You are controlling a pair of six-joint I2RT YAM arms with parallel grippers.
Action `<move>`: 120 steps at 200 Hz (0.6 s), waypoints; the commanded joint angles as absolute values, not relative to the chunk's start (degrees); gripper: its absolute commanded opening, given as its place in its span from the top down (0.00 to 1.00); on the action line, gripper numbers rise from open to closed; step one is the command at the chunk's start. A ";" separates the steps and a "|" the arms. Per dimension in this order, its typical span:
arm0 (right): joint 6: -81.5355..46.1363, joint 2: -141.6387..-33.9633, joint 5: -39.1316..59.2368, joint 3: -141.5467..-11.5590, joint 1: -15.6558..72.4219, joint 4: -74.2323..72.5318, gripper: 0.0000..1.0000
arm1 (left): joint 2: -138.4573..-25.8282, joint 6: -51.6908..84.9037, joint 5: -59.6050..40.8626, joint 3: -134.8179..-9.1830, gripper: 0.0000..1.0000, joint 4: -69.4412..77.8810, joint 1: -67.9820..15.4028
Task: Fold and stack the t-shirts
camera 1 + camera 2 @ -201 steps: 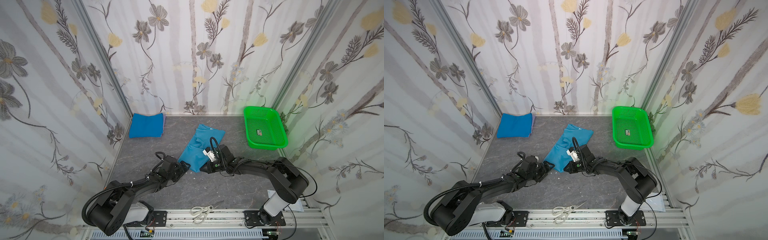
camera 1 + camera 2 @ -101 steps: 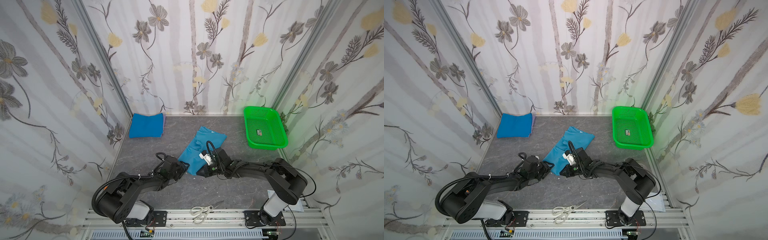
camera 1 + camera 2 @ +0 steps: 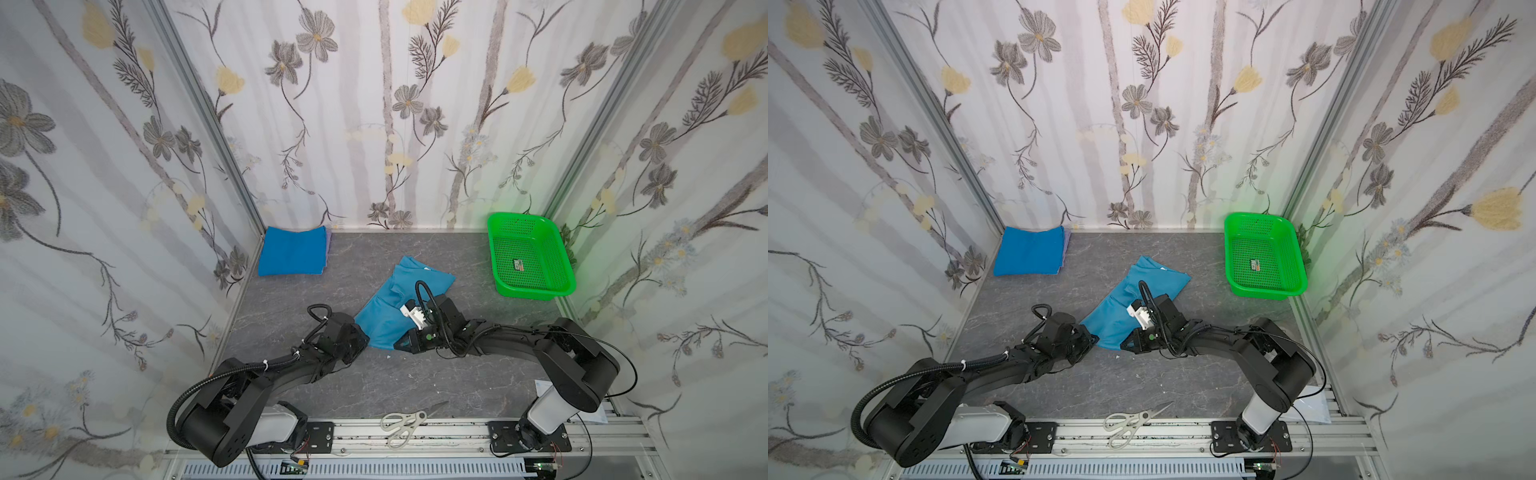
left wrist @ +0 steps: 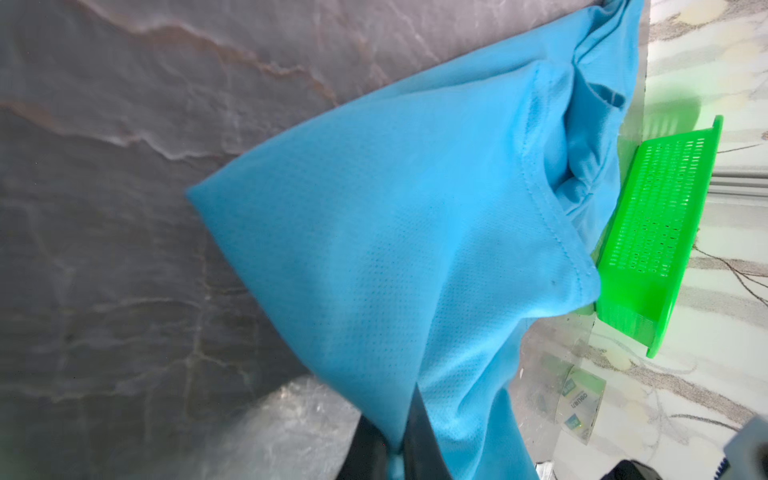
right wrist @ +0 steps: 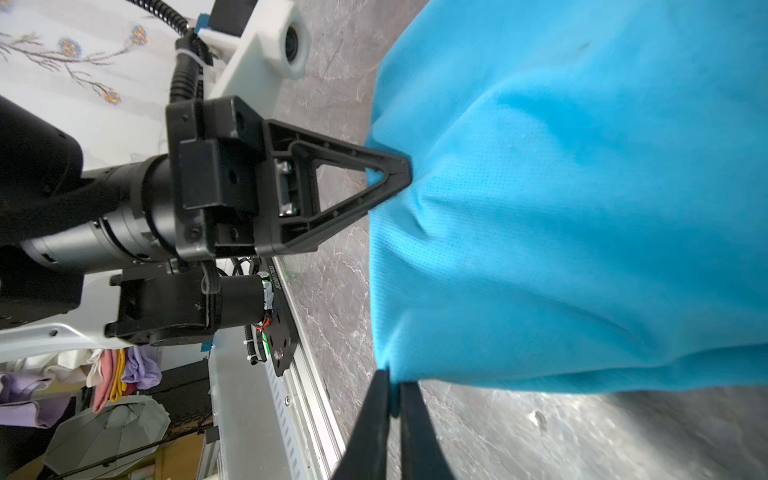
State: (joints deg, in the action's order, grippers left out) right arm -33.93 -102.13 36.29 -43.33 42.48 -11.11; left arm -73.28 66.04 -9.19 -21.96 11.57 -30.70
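Lilac t-shirt (image 3: 328, 249) largely beneath royal-blue t-shirt (image 3: 291, 253)

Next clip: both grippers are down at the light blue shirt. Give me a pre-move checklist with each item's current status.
1. Left gripper shut on a near corner of the shirt: ok.
2. Right gripper gripping the other near corner: cannot tell. Cloth sits at its tips, but a narrow gap shows between the jaws.
3. Shirt lying flat: not ok. It is rumpled and not spread out.
4. Folded stack in the far left corner is clear of both arms: ok.
5. Basket apart from the shirt: ok.
6. Scissors by the front rail, off the cloth: ok.
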 commanded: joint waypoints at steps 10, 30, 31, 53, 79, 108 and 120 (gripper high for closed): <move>-29.33 -97.82 34.86 -44.24 37.16 -6.16 0.42 | -70.27 56.83 -10.07 -26.09 1.00 -3.17 -28.90; -26.39 -95.95 33.06 -46.12 33.53 -1.64 0.21 | -69.30 50.59 -9.18 -30.56 1.00 -14.07 -27.72; -26.24 -95.96 33.01 -46.26 33.38 -1.48 0.20 | -69.19 50.39 -9.07 -30.71 1.00 -14.64 -27.66; -24.66 -96.66 30.77 -49.42 29.73 0.95 0.07 | -67.85 45.63 -8.08 -35.19 1.00 -21.58 -26.68; -23.44 -99.17 27.84 -53.07 26.42 1.84 0.03 | -68.13 40.65 -5.72 -42.96 1.00 -30.97 -26.50; -21.32 -102.76 26.47 -57.10 24.07 3.33 0.02 | -70.22 36.22 -9.12 -49.08 1.00 -34.97 -25.46; -20.68 -103.61 26.70 -57.89 23.26 3.14 0.01 | -72.61 34.18 -12.08 -52.22 1.00 -35.21 -25.40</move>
